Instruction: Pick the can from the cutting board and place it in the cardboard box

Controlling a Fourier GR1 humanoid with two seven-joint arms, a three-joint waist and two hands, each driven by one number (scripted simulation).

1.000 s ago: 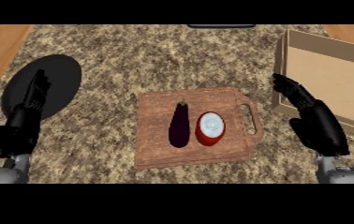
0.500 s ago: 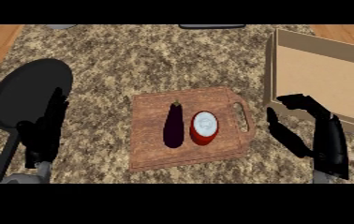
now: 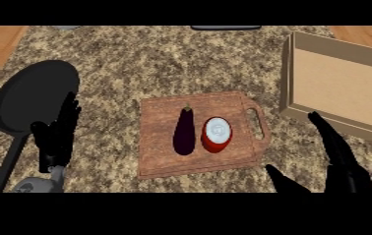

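So, spotted right hand at five o'clock, fingers spread, holding nothing. Left hand at eight o'clock, fingers straight, resting over a black pan. Dead centre: cutting board, red can just beside an eggplant. Cardboard box out at two o'clock.

A red can with a pale top sits on the wooden cutting board, in its right half near the handle slot. It appears upright, seen from above. The cardboard box lies open at the bench's right edge, a small gap from the board, its tan floor bare.
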